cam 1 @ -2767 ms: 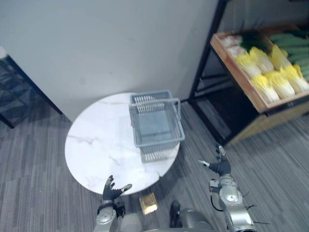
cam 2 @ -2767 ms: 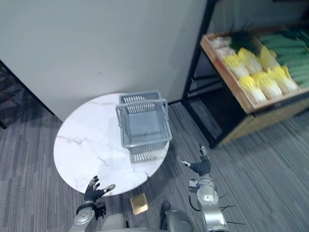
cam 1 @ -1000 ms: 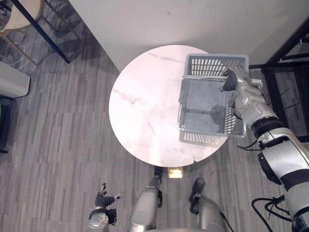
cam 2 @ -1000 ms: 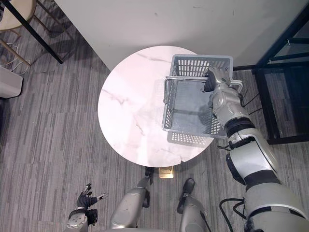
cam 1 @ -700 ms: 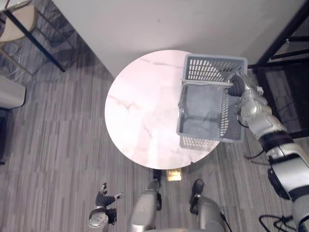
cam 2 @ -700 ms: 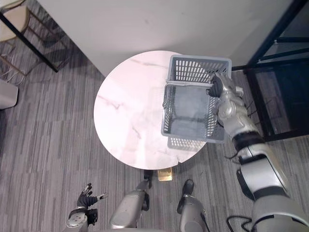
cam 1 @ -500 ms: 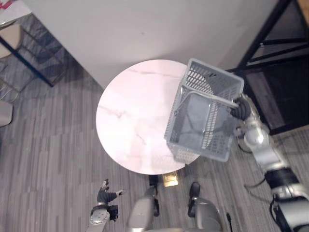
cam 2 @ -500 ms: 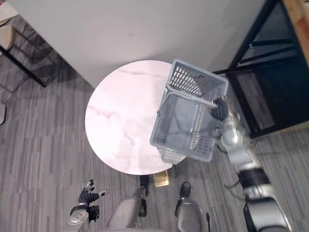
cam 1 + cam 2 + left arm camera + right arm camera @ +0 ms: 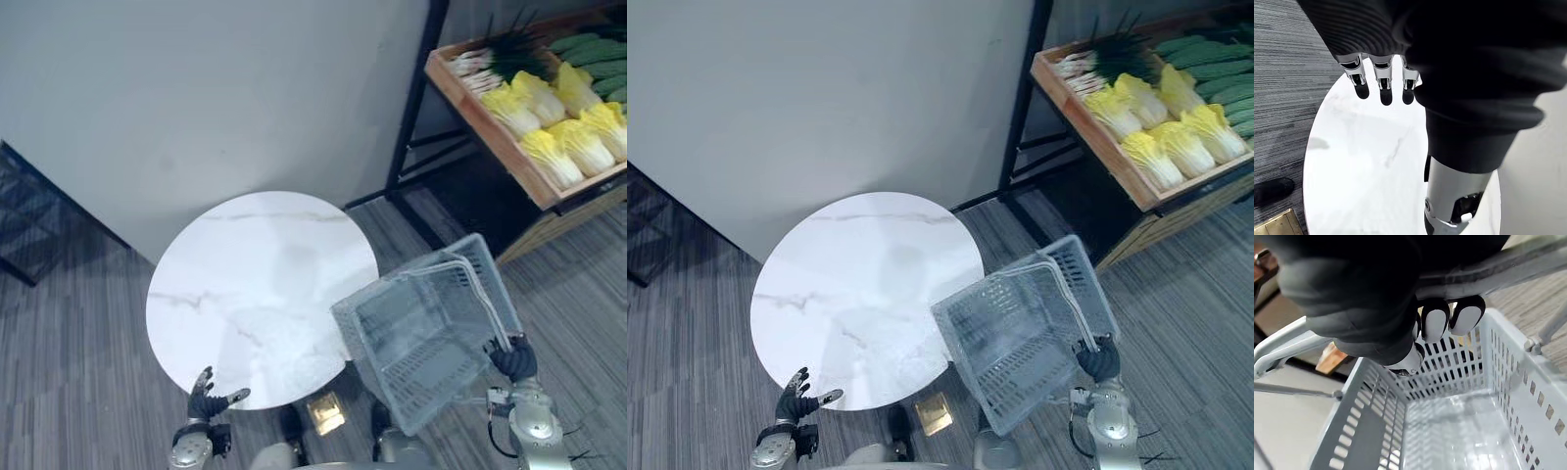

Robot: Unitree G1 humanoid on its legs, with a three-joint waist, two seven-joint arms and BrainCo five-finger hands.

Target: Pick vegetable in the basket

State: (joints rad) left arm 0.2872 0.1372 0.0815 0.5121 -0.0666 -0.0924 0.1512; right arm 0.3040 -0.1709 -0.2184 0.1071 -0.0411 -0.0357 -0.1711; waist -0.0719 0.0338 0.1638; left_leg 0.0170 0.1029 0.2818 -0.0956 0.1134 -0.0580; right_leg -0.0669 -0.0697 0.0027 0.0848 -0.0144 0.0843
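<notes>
Basket (image 9: 426, 333) hung tilted (and empty) just off the bench (image 9: 245, 264), right robot hand (image 9: 513, 360) curled round its handle (image 9: 1528, 259), left robot hand (image 9: 209, 399) spread by the bench edge. Carrying step, I judged; next it needed the cabbages (image 9: 551, 149) well beyond the bench.

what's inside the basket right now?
Nothing visible: the basket, hanging tilted from the right hand by its handle, is bare inside down to the bottom. The hand's cover and fingers hide one upper corner in the right wrist view.

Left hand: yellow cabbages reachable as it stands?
Probably not. The left hand hangs open by the round table; the yellow cabbages lie in the wooden crate far on the right, past the basket held by the right hand.
</notes>
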